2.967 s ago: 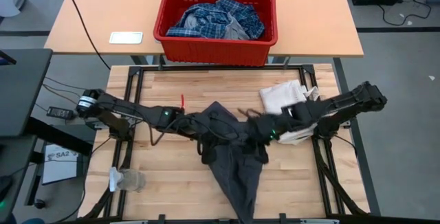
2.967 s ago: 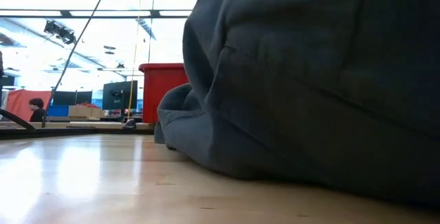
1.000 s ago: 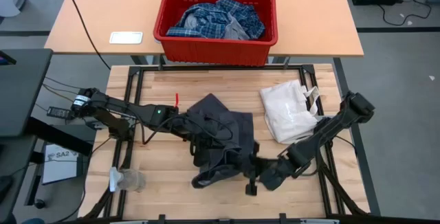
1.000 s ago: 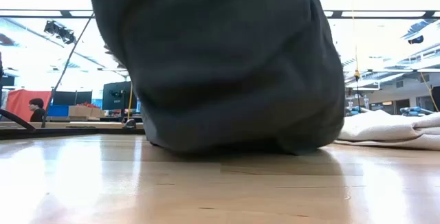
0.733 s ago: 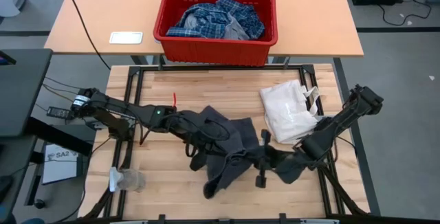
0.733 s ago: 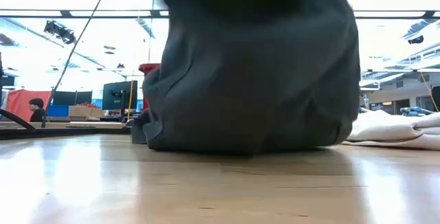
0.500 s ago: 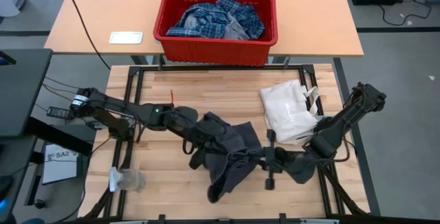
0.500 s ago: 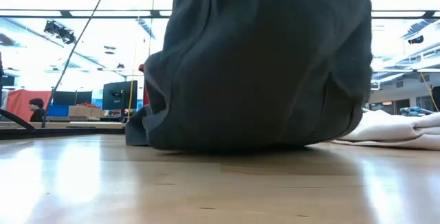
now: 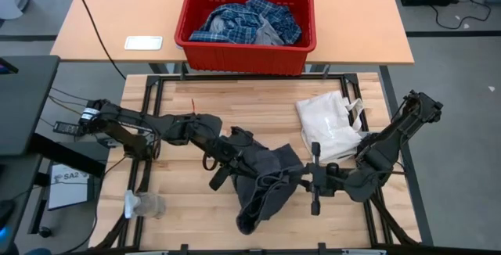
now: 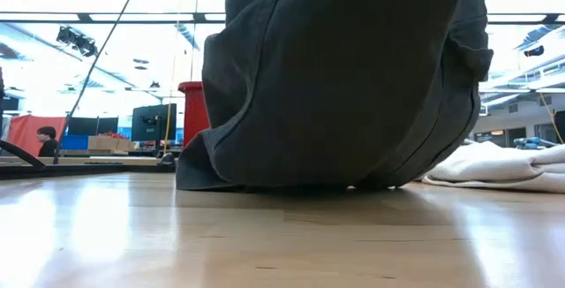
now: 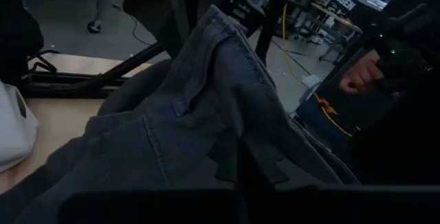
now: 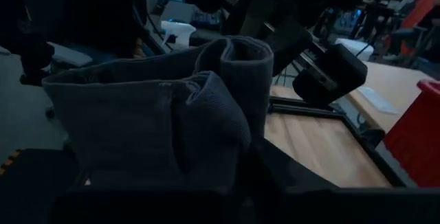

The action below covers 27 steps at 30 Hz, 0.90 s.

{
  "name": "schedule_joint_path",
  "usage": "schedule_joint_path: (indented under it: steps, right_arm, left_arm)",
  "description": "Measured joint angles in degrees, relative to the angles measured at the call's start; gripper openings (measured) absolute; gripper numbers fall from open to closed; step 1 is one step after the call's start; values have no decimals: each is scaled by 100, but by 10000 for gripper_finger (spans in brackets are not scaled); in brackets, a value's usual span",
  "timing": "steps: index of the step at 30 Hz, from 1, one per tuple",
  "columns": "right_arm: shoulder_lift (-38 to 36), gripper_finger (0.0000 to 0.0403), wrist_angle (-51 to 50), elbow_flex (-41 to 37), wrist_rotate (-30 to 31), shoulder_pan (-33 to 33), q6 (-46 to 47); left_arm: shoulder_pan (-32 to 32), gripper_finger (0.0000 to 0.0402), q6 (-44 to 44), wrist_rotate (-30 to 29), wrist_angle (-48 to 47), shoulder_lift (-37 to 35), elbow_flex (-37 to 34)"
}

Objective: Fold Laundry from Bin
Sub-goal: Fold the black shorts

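The left gripper [image 9: 228, 155] and right gripper [image 9: 301, 178] are each closed on the dark grey shorts [image 9: 262, 178], held bunched over the tabletop's [image 9: 258, 106] middle toward its near edge. A pinched fold could slip free if the arms are drawn apart. Plaid laundry [image 9: 246, 22] remains in the bin [image 9: 244, 55].

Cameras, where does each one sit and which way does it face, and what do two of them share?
High view: above the table, looking straight down; shows both arms, the left gripper and right gripper on the dark grey garment, the bin beyond.
Low view: at table-top height, looking level across; the garment fills it, no arm visible.
Left wrist view: looks past the left arm's fingers at the garment.
Right wrist view: looks past the right arm's fingers at folded grey cloth.
Shared: high and low views both show the white bag.
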Motion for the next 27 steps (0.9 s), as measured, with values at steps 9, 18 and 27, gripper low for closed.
schedule_joint_path:
  steps: [9, 18, 27]
  right_arm:
    - [90, 128, 683, 0, -445, -473, -874]
    - [253, 227, 847, 0, -1496, -846, -1107]
    - [424, 251, 899, 1, -2271, -1171, -1272]
  left_arm:
    - [-16, 6, 68, 148, 2, 121, 0]
    - [-9, 6, 114, 157, -36, 129, 0]
    - [19, 6, -175, 127, -258, 129, 0]
